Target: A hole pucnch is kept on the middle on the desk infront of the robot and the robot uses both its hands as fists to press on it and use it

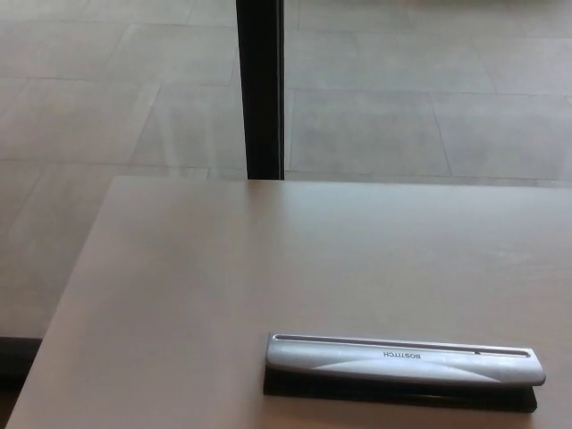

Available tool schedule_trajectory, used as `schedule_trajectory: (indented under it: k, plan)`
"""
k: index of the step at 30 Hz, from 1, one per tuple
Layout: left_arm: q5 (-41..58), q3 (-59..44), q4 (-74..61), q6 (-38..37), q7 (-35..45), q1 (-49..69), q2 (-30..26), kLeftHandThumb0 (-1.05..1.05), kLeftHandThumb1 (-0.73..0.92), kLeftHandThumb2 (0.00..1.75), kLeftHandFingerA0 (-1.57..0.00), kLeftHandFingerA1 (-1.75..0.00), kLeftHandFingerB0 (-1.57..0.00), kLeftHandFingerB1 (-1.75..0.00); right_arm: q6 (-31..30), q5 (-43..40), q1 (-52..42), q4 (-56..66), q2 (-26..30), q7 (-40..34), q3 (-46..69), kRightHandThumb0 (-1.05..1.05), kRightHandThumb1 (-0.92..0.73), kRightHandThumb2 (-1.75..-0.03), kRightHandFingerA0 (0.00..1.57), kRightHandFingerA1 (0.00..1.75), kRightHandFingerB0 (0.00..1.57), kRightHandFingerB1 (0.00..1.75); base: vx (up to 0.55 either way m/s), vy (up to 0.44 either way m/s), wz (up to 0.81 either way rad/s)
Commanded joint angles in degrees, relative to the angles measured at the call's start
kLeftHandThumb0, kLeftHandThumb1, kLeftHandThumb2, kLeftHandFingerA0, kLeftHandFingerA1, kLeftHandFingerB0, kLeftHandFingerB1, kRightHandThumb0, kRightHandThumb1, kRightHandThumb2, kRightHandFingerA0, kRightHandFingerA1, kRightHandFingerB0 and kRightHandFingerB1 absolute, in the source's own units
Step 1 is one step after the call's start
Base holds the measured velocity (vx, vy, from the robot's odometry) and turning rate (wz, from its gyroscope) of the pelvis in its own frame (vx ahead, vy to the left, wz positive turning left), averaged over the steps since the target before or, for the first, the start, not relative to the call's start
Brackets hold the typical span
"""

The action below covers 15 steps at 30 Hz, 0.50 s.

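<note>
- The punch lies flat near the desk's near edge, right of the middle, its long side running left to right.
- Its silver lever sits on top of a black base; the base shows as a dark strip along the near side and at the right end.
- A thin dark slot runs along the far edge of the lever, nearly its whole length.
- Small dark lettering is printed on the lever, right of its middle, and reads upside down from the head view.
- The lever lies low and level over the base.
- The desk is pale, with its left edge slanting from far to near; the rest of its top is bare of other things around the punch.
- Beyond the far edge stands a black post, upright, left of the middle.
- Behind the post lies a floor of large grey tiles.
- Neither hand shows anywhere in the view, so the state of their fingers cannot be told, and nothing touches the punch.
</note>
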<state>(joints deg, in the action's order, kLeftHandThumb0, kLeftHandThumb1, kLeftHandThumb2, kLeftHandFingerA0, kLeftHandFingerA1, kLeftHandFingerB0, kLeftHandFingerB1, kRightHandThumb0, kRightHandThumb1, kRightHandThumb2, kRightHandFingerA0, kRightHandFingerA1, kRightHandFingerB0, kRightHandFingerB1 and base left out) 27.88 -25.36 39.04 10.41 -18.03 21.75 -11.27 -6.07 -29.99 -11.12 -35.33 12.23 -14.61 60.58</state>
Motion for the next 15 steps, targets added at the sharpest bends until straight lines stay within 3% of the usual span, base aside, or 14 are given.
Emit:
schedule_trajectory:
  k: [1, 2, 4, 6, 7, 9, 11, 13, 14, 15]
  plan:
    - [-1.2, -0.1, 3.6, 2.2, 6.0, -1.7, -0.9, -0.44, 0.63, 0.61, -0.77, -0.58, -0.71, -0.55, -3.5, -0.8, -2.3, 2.7, -1.7, 0.4, -3.5, -0.53, -0.68, -0.59, 0.61, 0.6, 0.73, 0.72, 0.0, 0.0, 0.0]
    - [-1.7, 0.2, 3.3, 1.8, 6.4, -1.3, -0.9, -0.48, 0.65, 0.6, -0.82, -0.59, -0.72, -0.55, -3.6, -0.7, -2.8, 3.0, -1.9, 0.8, -4.1, -0.53, -0.68, -0.6, 0.61, 0.6, 0.53, 0.53, 0.0, 0.0, 0.0]
    - [-2.5, 1.2, -0.7, 2.3, 6.9, 0.7, -0.3, -0.48, 0.67, 0.6, -0.86, -0.6, -0.74, -0.58, -4.2, -0.6, -4.3, 5.4, -3.1, 1.3, -5.7, -0.55, -0.68, -0.6, 0.62, 0.64, 0.55, 0.58, 0.0, 0.0, 0.0]
    - [-2.7, 1.1, -0.2, 2.5, 7.2, 0.7, -0.5, -0.46, 0.68, 0.6, -0.89, -0.61, -0.72, -0.55, -4.6, -0.6, -5.7, 6.7, -3.5, 2.4, -6.8, -0.56, -0.68, -0.61, 0.61, 0.64, 0.45, 0.52, 0.0, 0.0, 0.0]
    - [-2.4, 0.7, -0.1, 2.6, 7.5, 0.8, -0.4, -0.47, 0.68, 0.6, -0.89, -0.6, -0.7, -0.55, -5.0, -1.3, -5.8, 7.2, -3.8, 2.3, -7.0, -0.56, -0.68, -0.61, 0.62, 0.61, 0.56, 0.58, 0.0, 0.0, 0.0]
    - [-3.8, 1.3, 0.2, 2.2, 6.7, 0.8, -0.5, -0.49, 0.68, 0.61, -0.97, -0.62, -0.74, -0.57, -4.9, -1.1, -5.1, 5.4, -3.0, 1.9, -7.4, -0.57, -0.67, -0.59, 0.62, 0.59, 0.6, 0.58, 0.0, 0.0, 0.0]
    - [-3.8, 0.9, 0.6, 3.0, 5.9, 0.2, -0.6, -0.5, 0.68, 0.6, -0.94, -0.59, -0.79, -0.58, -4.5, -1.2, -5.2, 4.4, -2.6, 3.2, -7.7, -0.54, -0.66, -0.59, 0.6, 0.58, 0.43, 0.54, 0.0, 0.0, 0.0]
    - [-4.1, 0.7, 1.7, 2.1, 6.2, -0.3, -0.7, -0.51, 0.68, 0.61, -0.97, -0.62, -0.8, -0.58, -4.5, -1.7, -5.3, 4.4, -2.7, 4.1, -7.8, -0.51, -0.63, -0.57, 0.6, 0.59, 0.46, 0.55, 0.0, 0.0, 0.0]
    - [-4.0, 0.4, 1.7, 1.0, 7.0, 0.0, -0.4, -0.51, 0.47, 0.92, -0.86, -0.76, -0.77, -0.73, -4.5, -1.9, -5.4, 4.2, -2.6, 4.6, -7.9, -0.48, -0.56, -0.57, 0.65, 0.64, 0.64, 0.63, 0.0, 0.0, 0.0]
    - [-3.6, 0.0, 1.7, -0.2, 8.0, 0.2, -0.1, -0.51, 0.47, 0.92, -0.86, -0.76, -0.77, -0.73, -4.5, -2.0, -5.4, 4.1, -2.6, 4.9, -8.1, -0.48, -0.56, -0.57, 0.65, 0.64, 0.64, 0.63, 0.0, 0.0, 0.0]
